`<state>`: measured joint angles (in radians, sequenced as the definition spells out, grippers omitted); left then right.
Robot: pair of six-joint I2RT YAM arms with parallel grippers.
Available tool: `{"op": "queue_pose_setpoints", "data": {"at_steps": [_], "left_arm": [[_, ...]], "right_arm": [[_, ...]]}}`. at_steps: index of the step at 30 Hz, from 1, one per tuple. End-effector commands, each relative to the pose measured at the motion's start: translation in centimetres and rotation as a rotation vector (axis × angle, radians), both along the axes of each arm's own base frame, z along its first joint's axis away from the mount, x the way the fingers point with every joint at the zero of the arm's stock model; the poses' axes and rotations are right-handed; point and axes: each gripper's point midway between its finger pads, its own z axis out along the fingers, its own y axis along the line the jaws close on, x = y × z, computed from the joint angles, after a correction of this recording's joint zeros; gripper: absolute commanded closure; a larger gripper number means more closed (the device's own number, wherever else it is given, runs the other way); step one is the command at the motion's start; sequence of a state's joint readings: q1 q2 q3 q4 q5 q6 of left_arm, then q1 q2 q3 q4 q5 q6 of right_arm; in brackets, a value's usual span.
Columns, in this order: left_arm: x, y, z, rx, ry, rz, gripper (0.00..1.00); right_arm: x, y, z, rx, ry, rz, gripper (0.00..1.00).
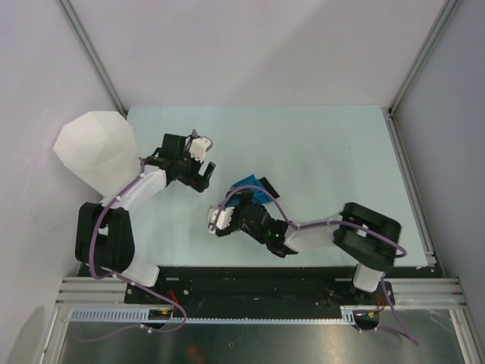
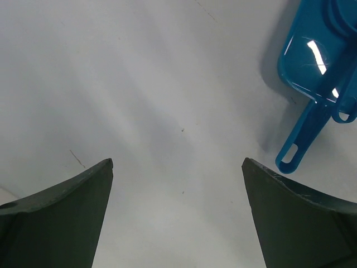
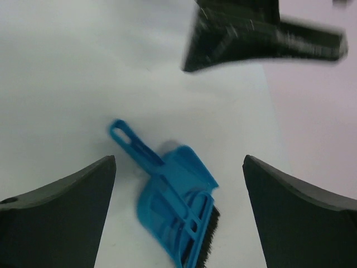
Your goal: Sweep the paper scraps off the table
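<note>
Blue dustpan (image 1: 250, 185) flat on the pale green worktop (image 1: 333, 159), about mid-surface and a touch to the near left, a brush (image 3: 207, 237) nested in it with dark bristles poking from the pan's mouth. The left fingers (image 2: 61, 212) hang just left of the dustpan over bare worktop, spread wide, nothing between them, and the pan's looped handle points their way. The right fingers (image 3: 61, 206) sit just on the near side of the dustpan, also spread wide and clear of it: the pan lies on the surface in the gap, untouched. Well to the left of the dustpan, past the left arm, a tall white faceted bin (image 1: 95, 148) stands at the worktop's edge. As for the paper scraps, I cannot place them from these views.
</note>
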<state>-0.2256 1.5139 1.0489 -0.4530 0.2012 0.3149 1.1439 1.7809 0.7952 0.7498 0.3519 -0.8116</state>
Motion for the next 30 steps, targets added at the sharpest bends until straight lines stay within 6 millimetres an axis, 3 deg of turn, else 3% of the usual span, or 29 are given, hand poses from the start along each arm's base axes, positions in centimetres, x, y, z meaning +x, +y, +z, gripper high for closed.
{"op": "queue_pose_setpoints", "data": {"at_steps": [1, 2, 3, 5, 6, 9, 10, 16, 17, 20, 22, 24, 26, 27, 28, 29, 30], "left_arm": [[1.9, 0.3, 2.2, -0.004, -0.088, 0.023, 0.0], [2.1, 0.4, 2.4, -0.002, -0.095, 0.022, 0.0], [2.2, 0.4, 2.5, 0.001, -0.1, 0.02, 0.0], [2.4, 0.4, 3.0, 0.0, -0.114, 0.019, 0.0], [2.4, 0.4, 3.0, 0.002, -0.115, 0.017, 0.0], [2.5, 0.5, 3.2, 0.004, -0.122, 0.02, 0.0], [2.5, 0.4, 3.2, 0.004, -0.125, 0.02, 0.0], [2.4, 0.0, 2.9, -0.022, -0.117, 0.013, 0.0], [2.4, 0.0, 2.8, -0.023, -0.117, 0.01, 0.0], [2.3, 0.2, 2.4, -0.01, -0.115, 0.006, 0.0], [2.2, 0.2, 2.2, -0.003, -0.114, 0.002, 0.0], [2.3, 0.3, 2.0, -0.003, -0.123, 0.008, 0.0], [2.5, 1.0, 2.1, 0.011, -0.152, 0.036, 0.0], [2.6, 1.1, 1.8, 0.002, -0.179, 0.051, 0.0], [2.7, 1.2, 2.5, -0.009, -0.218, 0.06, 0.0], [2.7, 1.5, 2.5, -0.024, -0.235, 0.084, 0.0], [2.9, 1.5, 2.2, -0.038, -0.279, 0.099, 0.0]], "right_arm": [[-8.4, 3.2, 3.8, -0.024, 0.172, 0.354, 0.0], [-10.5, 3.3, 3.9, -0.041, 0.248, 0.446, 0.0], [-14.3, 3.2, 5.1, -0.048, 0.397, 0.608, 0.0], [-17.0, 2.3, 6.9, -0.016, 0.538, 0.734, 0.0], [-18.6, 1.0, 8.5, 0.021, 0.647, 0.845, 0.0], [-18.7, -1.8, 10.3, 0.071, 0.776, 0.909, 0.0], [-16.1, -3.0, 10.2, 0.103, 0.814, 0.823, 0.0], [-7.1, -8.9, 7.3, 0.169, 0.936, 0.325, 0.0], [-5.0, -10.7, 6.8, 0.207, 0.96, 0.22, 0.0], [-1.0, -14.5, 6.2, 0.33, 1.032, -0.022, 0.0], [2.7, -17.3, 6.2, 0.415, 0.982, -0.214, 0.0], [6.7, -22.4, 5.7, 0.541, 0.937, -0.503, 0.0], [9.1, -26.5, 5.7, 0.629, 0.866, -0.703, 0.0], [10.3, -30.1, 5.2, 0.681, 0.789, -0.871, 0.0], [10.6, -31.5, 5.0, 0.697, 0.737, -0.922, 0.0], [12.0, -32.6, 6.5, 0.754, 0.615, -0.932, 0.0], [11.3, -34.6, 5.5, 0.757, 0.52, -0.997, 0.0]]}}
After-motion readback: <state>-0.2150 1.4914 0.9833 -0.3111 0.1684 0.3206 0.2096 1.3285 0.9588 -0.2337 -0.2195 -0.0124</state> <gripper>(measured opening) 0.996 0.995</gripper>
